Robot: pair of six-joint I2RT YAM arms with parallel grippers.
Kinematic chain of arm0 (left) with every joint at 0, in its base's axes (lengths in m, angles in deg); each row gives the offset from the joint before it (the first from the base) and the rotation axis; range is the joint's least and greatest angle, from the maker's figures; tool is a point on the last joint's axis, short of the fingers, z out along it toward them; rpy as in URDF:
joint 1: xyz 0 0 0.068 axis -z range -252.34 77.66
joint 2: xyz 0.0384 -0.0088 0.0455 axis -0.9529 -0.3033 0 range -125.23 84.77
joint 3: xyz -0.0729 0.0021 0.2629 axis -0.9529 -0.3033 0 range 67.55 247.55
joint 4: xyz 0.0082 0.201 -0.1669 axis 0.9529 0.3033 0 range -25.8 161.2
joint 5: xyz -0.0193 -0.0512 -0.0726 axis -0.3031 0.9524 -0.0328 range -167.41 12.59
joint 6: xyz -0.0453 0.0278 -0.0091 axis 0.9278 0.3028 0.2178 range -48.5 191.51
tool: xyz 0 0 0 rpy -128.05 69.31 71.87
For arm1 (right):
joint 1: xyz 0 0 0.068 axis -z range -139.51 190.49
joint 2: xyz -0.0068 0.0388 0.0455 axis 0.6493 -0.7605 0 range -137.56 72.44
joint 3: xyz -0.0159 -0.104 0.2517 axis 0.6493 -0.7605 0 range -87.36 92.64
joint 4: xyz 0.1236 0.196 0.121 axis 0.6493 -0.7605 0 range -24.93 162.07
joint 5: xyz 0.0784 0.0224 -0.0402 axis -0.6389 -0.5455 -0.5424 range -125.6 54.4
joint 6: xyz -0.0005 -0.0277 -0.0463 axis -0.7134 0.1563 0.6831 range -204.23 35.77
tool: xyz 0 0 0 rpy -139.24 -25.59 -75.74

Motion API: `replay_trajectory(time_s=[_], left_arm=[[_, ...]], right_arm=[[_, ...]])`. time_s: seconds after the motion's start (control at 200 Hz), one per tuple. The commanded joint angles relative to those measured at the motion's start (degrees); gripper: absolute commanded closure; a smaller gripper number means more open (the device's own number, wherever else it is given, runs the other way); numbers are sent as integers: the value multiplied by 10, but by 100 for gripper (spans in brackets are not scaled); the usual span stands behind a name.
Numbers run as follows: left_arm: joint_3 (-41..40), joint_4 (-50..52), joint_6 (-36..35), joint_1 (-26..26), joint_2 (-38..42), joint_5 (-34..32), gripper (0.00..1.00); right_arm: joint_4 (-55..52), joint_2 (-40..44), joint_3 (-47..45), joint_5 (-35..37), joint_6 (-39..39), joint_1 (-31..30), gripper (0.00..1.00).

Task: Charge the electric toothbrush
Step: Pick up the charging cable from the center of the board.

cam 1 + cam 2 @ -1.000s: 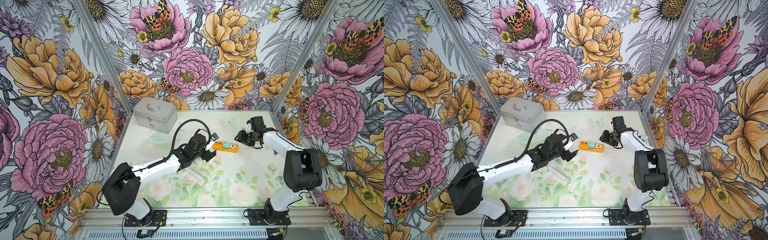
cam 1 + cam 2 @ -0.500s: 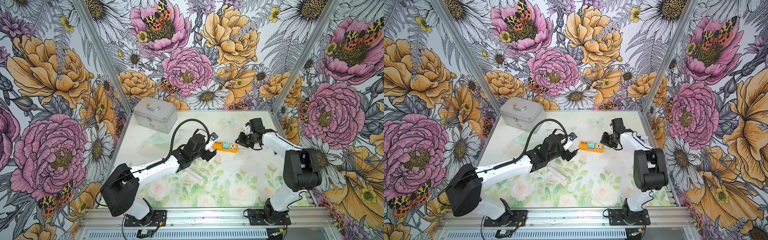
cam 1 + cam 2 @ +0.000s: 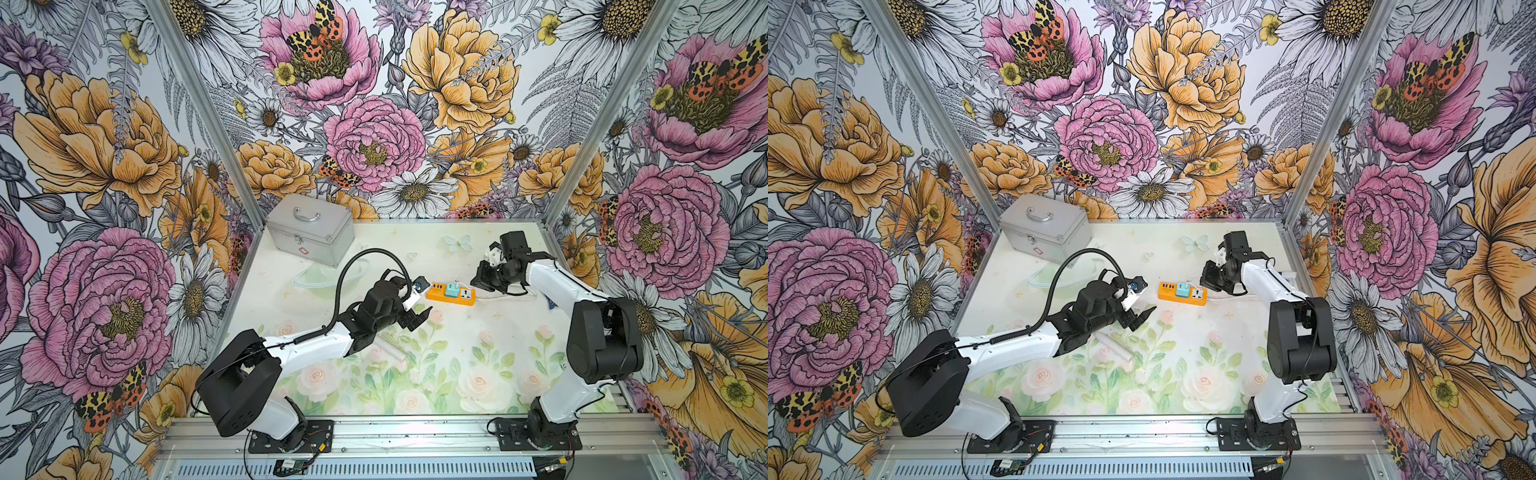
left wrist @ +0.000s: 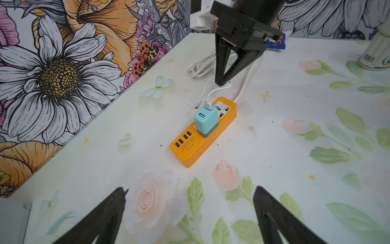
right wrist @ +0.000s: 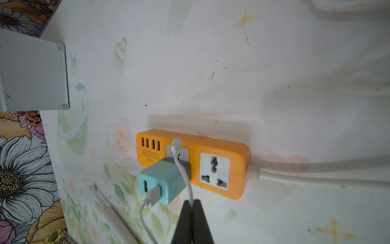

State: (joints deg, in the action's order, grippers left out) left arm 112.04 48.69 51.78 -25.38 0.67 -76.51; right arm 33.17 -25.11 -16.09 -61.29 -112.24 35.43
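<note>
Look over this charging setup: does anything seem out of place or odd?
The thin white cable is plugged into the teal adapter, yet its other connector hangs free beside it; the electric toothbrush lies apart, unconnected.

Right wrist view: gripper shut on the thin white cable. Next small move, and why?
Probably lift the right gripper slightly, drawing the cable and its free plug clear of the power strip. It's shut on the cable, the plug hangs loose beside the adapter, and the toothbrush lies ungripped.
</note>
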Motion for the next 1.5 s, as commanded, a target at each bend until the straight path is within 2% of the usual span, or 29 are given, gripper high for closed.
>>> replay_trajectory(time_s=[0.0, 0.095, 0.245, 0.45, 0.57, 0.675, 0.721, 0.796, 0.841, 0.876, 1.181, 1.316, 1.496], left_arm=[[10, -59, -18, -3, -15, 56, 5], [18, -71, -23, 1, -40, 54, 6], [10, -144, -22, 3, -66, 48, 8], [20, -212, -11, -3, -101, 4, 7], [11, -273, 11, -21, -111, 31, 7], [20, -277, 2, -35, -121, 44, 10], [25, -277, -10, -40, -130, 46, 15], [40, -261, -36, -48, -149, 55, 30], [55, -236, -48, -53, -161, 66, 53], [70, -212, -54, -57, -170, 70, 59], [165, -101, -58, -108, -246, 146, 49], [203, -38, -79, -106, -262, 171, 45], [204, -31, -86, -104, -262, 189, 44]], right_arm=[[-68, 20, 33, -5, 34, -5, 98], [-101, 21, 41, 23, 50, -5, 97], [-88, 32, 34, 51, 55, -8, 95], [16, 39, 33, 5, 55, -25, 96], [34, 23, 48, -17, 84, -38, 96], [37, 10, 55, -44, 115, -45, 96], [37, 6, 54, -56, 128, -48, 96], [40, 4, 52, -81, 148, -50, 96], [41, 3, 51, -91, 157, -52, 96], [40, 3, 50, -101, 164, -53, 96], [40, 15, 43, -130, 193, -59, 96], [40, 16, 43, -127, 193, -59, 96], [40, 14, 45, -127, 196, -60, 96]])
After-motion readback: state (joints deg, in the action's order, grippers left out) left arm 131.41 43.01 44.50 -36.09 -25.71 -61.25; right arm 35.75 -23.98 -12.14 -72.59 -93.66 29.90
